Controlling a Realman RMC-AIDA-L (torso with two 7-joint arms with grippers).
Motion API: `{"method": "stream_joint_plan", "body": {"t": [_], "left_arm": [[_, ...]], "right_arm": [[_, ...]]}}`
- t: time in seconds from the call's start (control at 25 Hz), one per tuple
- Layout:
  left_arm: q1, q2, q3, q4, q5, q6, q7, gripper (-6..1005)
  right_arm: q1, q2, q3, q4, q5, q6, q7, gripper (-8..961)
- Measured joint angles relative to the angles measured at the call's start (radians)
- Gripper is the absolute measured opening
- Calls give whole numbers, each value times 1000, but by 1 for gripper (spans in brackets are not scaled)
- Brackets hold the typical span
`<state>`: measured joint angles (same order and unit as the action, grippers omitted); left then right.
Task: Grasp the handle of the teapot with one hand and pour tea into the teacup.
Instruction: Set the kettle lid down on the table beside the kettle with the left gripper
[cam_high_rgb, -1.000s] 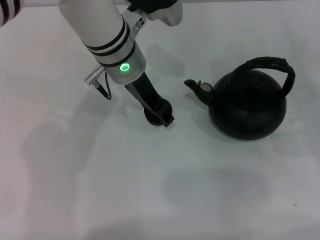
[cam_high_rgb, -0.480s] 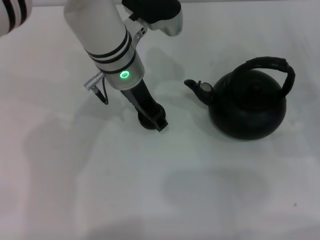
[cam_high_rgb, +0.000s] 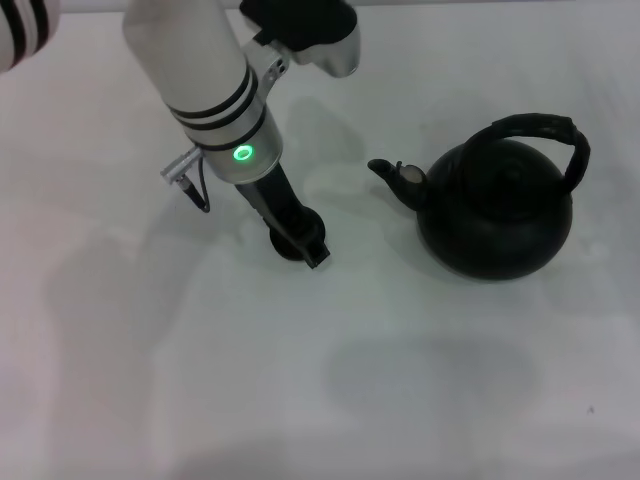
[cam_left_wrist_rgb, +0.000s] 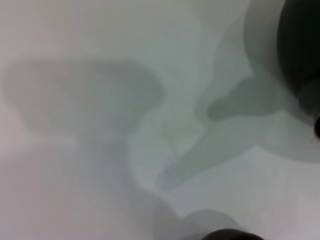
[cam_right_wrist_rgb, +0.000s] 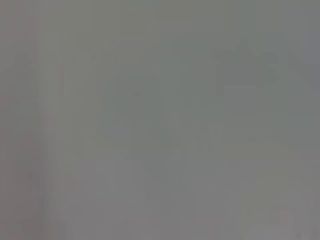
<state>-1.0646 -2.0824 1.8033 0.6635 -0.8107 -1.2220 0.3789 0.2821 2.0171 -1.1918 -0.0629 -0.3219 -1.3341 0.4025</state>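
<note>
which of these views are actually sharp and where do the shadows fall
Head view: sharp; the teapot and left gripper cast soft shadows on the table. Left wrist view: blurred, overlapping grey shadows, a dark shape at one edge. Right wrist view: featureless grey, nothing discernible.

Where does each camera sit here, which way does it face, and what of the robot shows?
Head view: looks down from the robot's head at the table, teapot and left gripper, with the left arm showing.
Left wrist view: close above the table, teapot at the edge; no fingers show.
Right wrist view: plain grey, nothing recognisable.
Head and left wrist views share the teapot.
</note>
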Motion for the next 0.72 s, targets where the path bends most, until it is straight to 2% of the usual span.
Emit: {"method": "stream_joint_plan", "body": {"t": [0.4, 0.72], "left_arm": [[15, 3, -6, 23, 1, -15, 4, 847], [103, 6, -42, 147, 41, -89, 0, 858]], "right_arm": [[0, 1, 0, 6, 0, -1, 1, 829], [0, 2, 0, 8, -2, -1, 1, 828]]}}
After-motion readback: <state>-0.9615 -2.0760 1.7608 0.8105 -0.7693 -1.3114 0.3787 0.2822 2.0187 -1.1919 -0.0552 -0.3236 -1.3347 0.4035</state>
